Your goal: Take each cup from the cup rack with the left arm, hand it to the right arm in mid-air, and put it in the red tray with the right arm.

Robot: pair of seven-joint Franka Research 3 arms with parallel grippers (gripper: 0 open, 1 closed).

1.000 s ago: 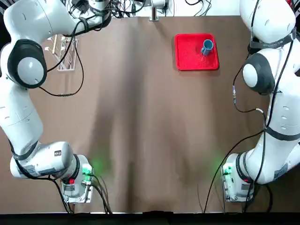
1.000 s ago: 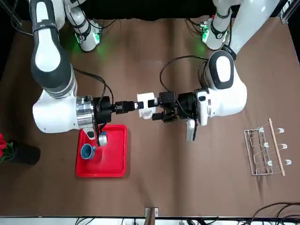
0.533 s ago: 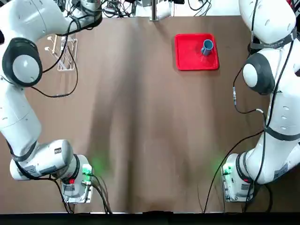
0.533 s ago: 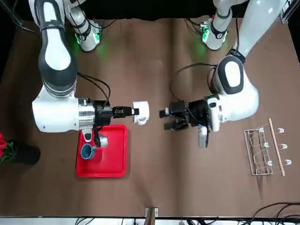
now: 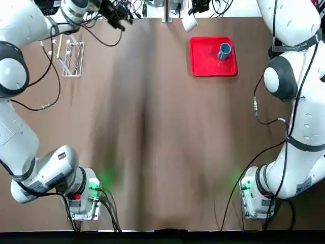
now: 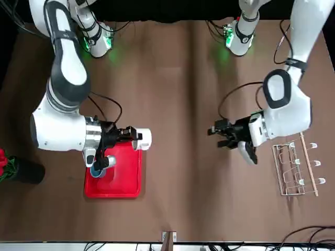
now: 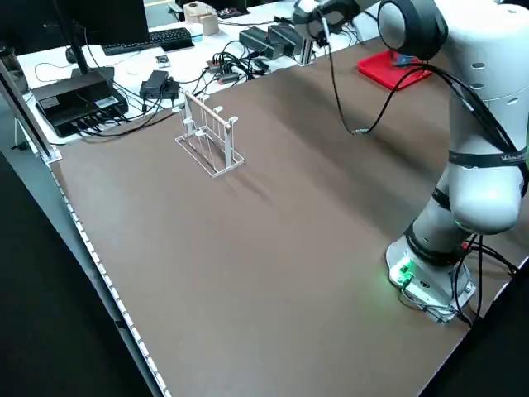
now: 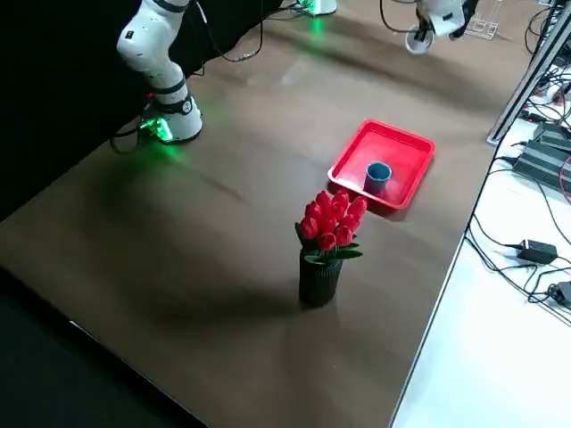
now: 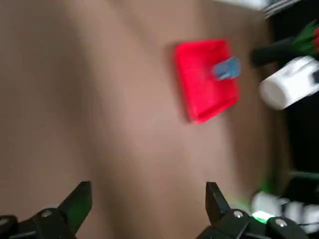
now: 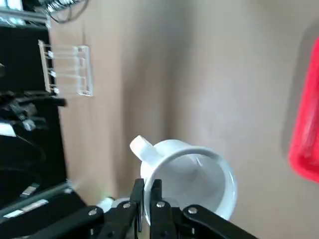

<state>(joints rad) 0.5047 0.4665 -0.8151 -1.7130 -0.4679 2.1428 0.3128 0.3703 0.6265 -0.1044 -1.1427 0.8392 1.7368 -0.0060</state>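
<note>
With the mid-air handoff evidently complete, the right gripper (image 6: pixel 135 136) pinches the white cup (image 6: pixel 143 139) by its rim, carrying it toward the red tray (image 6: pixel 128 175), where the blue cup (image 6: pixel 96 169) already stands. The white cup hangs tilted, its mouth facing the gripper. Far right, near the empty cup rack (image 6: pixel 297 170), the left gripper (image 6: pixel 215 137) hangs spread and empty.

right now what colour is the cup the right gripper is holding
White: the cup in the right gripper shows best in the right wrist view.
</note>
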